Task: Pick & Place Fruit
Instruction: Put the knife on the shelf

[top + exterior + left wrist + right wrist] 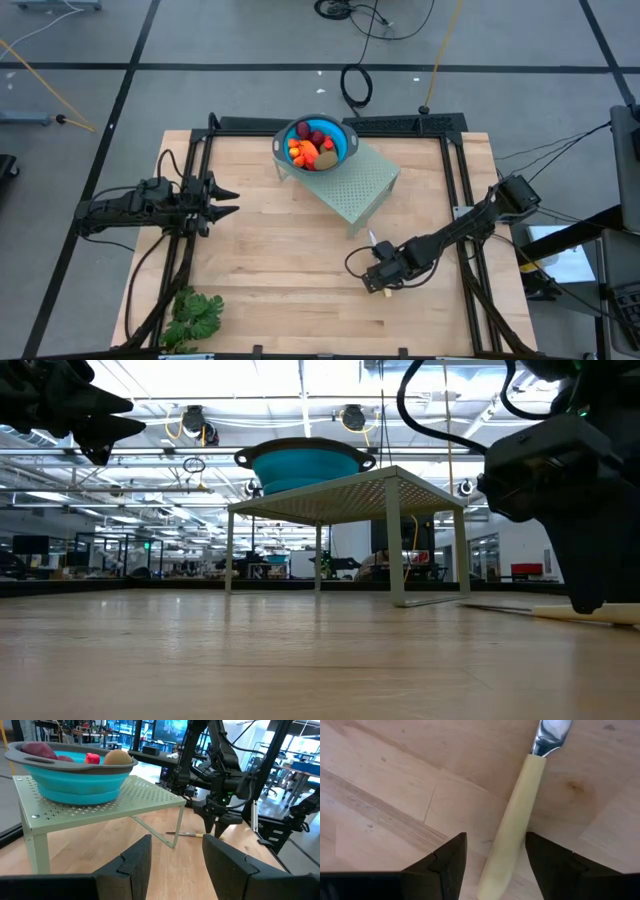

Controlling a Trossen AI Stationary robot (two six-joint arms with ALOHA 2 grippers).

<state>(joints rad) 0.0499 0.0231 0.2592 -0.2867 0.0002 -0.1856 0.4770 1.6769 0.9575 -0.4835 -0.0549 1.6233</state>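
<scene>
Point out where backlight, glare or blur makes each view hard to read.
Low view: bright ceiling lights behind leave the right gripper and the blue bowl on the green perforated stand dark, nearly silhouettes. Right wrist view: glare on the knife blade washes it out. Left wrist view: the left gripper fingers look soft. High view: evenly lit.

Bright, even overhead light; ceiling fixtures (300,400) glare white in the low view. My tools read as near-black silhouettes there. Soft, faint shadows on the surface (300,260). Near wood blurs at low view's foreground.
</scene>
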